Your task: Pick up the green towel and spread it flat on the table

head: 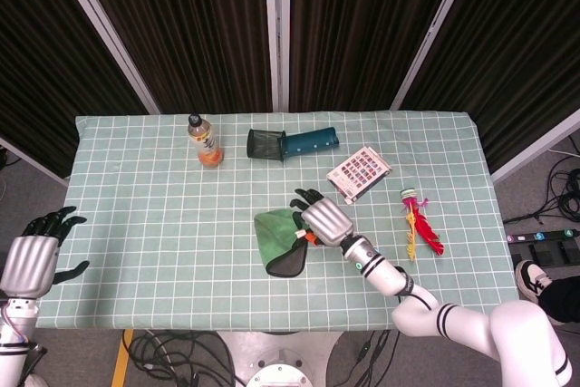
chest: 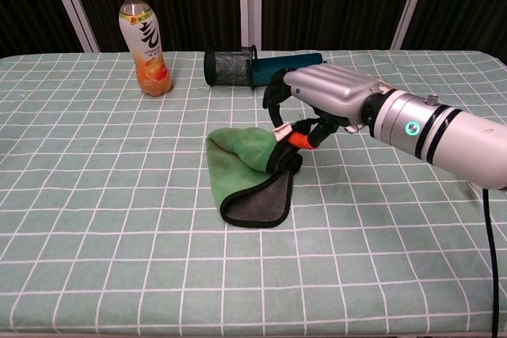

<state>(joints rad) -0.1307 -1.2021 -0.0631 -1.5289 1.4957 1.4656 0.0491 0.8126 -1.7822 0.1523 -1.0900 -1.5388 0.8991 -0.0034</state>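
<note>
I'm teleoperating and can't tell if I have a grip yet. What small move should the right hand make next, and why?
Probably close the fingers on the towel's right edge, then lift a little. The right hand sits over the folded green towel, its fingers curled down at that edge, but the towel lies on the table, bunched with its dark underside turned up, so a firm grip isn't evident.

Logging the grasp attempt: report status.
Right hand fingers on folded green cloth towel, grip unconfirmed. Left hand idle, open. Towel not yet spread. Nothing blocking.
</note>
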